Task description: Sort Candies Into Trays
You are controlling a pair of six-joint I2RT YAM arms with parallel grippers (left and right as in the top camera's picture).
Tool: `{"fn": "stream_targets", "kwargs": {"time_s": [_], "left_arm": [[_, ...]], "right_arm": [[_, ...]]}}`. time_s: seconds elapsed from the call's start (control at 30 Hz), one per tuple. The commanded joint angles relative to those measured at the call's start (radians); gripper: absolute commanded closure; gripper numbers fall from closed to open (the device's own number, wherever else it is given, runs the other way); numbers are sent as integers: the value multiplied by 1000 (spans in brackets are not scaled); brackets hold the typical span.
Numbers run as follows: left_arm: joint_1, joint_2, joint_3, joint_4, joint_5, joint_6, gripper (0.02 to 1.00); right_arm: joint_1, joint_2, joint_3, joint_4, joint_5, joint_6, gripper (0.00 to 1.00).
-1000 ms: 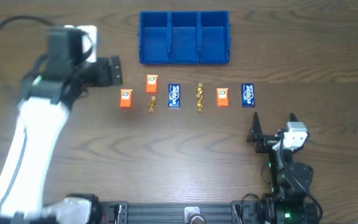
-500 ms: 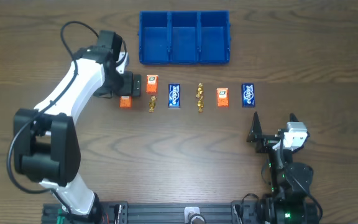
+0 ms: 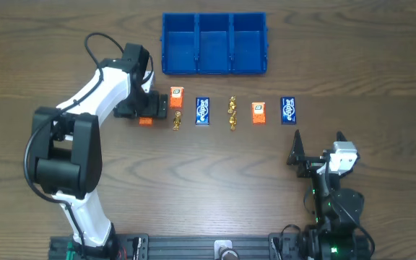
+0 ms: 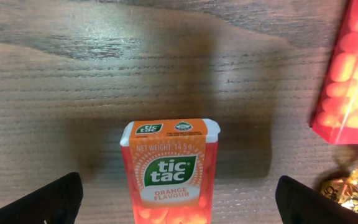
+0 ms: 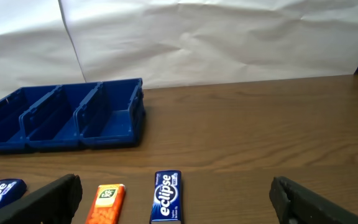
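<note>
Above orange candy box (image 4: 169, 167) | left gripper (image 4: 178, 202) spread wide | right gripper (image 3: 318, 139) spread

left fingers (image 4: 50, 203) spread, low; right fingers (image 5: 43, 200) spread

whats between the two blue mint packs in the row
In the top view, two gold-wrapped candies and an orange mint box lie between one blue pack and the other blue pack.

Bright, even light, probably overhead; soft shadow beneath left claw (image 4: 179, 202).
</note>
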Motion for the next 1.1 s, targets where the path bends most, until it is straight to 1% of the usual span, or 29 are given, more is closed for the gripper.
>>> {"fn": "stream_targets", "kwargs": {"time_s": [0.03, 0.1, 0.17, 0.33, 0.43, 0.57, 0.63, 0.77, 0.83, 0.97, 1.1], "left_arm": [[0, 24, -9, 2, -2, -5, 40], [-1, 26, -9, 5, -3, -10, 91], [-3, 27, -9, 13, -11, -25, 185], [-3, 39, -9, 13, -29, -42, 253], [-2, 46, -9, 15, -30, -43, 275], [-8, 55, -9, 16, -63, -79, 358], [-13, 55, -9, 18, -84, -90, 378], [-18, 55, -9, 18, -97, -96, 494], [-19, 55, -9, 23, -96, -104, 577], [-31, 55, -9, 31, -96, -114, 684], [-37, 33, 3, 23, -104, -166, 744]], "right_arm": [[3, -7, -6, -2, 0, -9, 1], [3, -7, -6, -2, 0, -9, 1], [3, -7, -6, -2, 0, -9, 1], [3, -7, -6, -2, 0, -9, 1], [3, -7, -6, -2, 0, -9, 1], [3, -7, -6, -2, 0, -9, 1], [3, -7, -6, -2, 0, -9, 1], [3, -7, -6, -2, 0, -9, 1], [3, -7, -6, -2, 0, -9, 1], [3, -7, -6, -2, 0, -9, 1], [3, -7, -6, -2, 0, -9, 1]]}}
